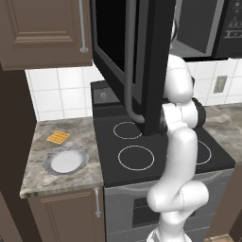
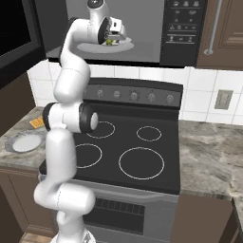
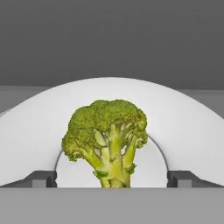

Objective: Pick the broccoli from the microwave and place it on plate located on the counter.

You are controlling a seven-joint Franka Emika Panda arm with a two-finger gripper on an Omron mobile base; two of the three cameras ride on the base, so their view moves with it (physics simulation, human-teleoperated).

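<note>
One white robot arm reaches into an open black microwave [image 2: 142, 33] toward a small green broccoli floret [image 3: 107, 142].

Two dark fingers [image 3: 42, 178] stand wide apart on either side of the broccoli's pale yellow-green stem, not clamped on it. The floret lies on its side on a round white turntable dish [image 3: 183, 131] inside the grey interior. The microwave's dark glass door [image 1: 130, 56] with its curved grey bar handle hangs open above a black stovetop [image 2: 137, 147]. Left of the stove, a round white plate with a grey speckled rim [image 1: 65, 160] rests on the mottled stone table [image 1: 47, 182], just beside a flat orange waffle square [image 1: 58, 137].
</note>
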